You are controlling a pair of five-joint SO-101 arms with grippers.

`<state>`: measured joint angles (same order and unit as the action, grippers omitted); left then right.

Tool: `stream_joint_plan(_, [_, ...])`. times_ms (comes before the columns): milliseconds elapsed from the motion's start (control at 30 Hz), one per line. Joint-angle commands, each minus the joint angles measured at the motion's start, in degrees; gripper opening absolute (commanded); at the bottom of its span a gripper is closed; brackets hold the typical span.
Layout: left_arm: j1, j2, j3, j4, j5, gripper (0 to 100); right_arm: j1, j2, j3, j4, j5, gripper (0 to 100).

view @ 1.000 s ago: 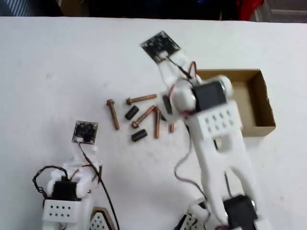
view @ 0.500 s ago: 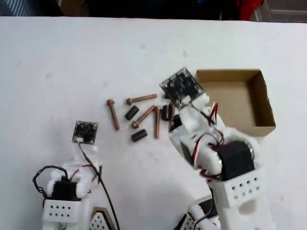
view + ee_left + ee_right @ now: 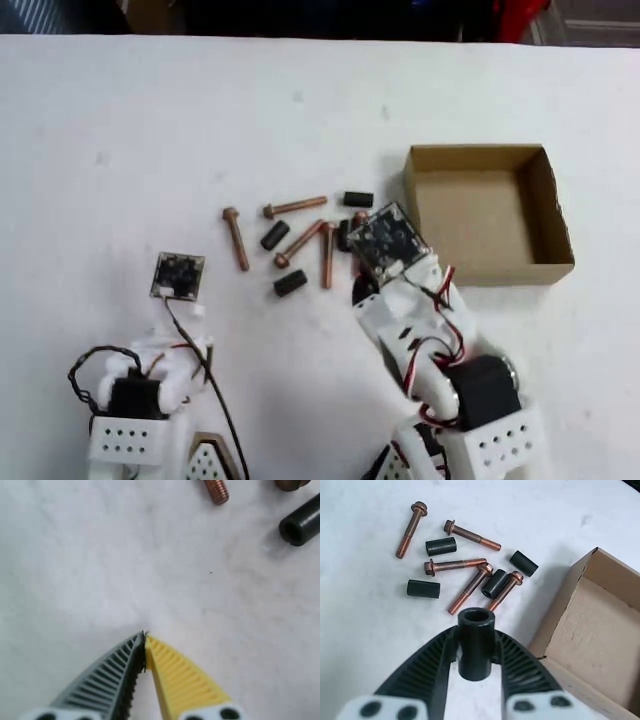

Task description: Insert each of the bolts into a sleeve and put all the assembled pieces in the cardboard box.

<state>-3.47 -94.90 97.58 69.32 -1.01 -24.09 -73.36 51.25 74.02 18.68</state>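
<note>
White surface (image 3: 140,120): you're at the sleeve-pickup step.
Your right pincer (image 3: 475,630) pinches a black sleeve (image 3: 476,652) upright; loose bolts (image 3: 296,206) lie at 9 o'clock of the cardboard box (image 3: 480,215). Left pincer (image 3: 145,639) is pressed together, empty. Next, likely align a bolt with the bore.
</note>
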Motion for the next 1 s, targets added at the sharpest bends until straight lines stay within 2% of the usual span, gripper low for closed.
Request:
stream_joint_plan(0, [-0.48,0.22,-1.93,0.09,0.53,2,-0.04,-4.26,1.67,-1.8,0.44,1.7])
stream_joint_plan(233, [-0.48,0.22,-1.93,0.09,0.53,2,0.04,-12.44,8.44,-5.93,0.62,1.7])
stream_joint_plan(567, [-0.13,0.22,-1.93,0.09,0.53,2,0.04,-17.45,12.31,-6.37,0.26,1.7])
stream_joint_plan(767, [-0.13,0.22,-1.93,0.09,0.79,2,0.04,-20.88,19.87,-14.2,0.26,1.6])
stream_joint_plan(967, [-0.13,0.22,-1.93,0.09,0.79,2,0.04,-24.92,23.21,-15.34,0.26,1.6])
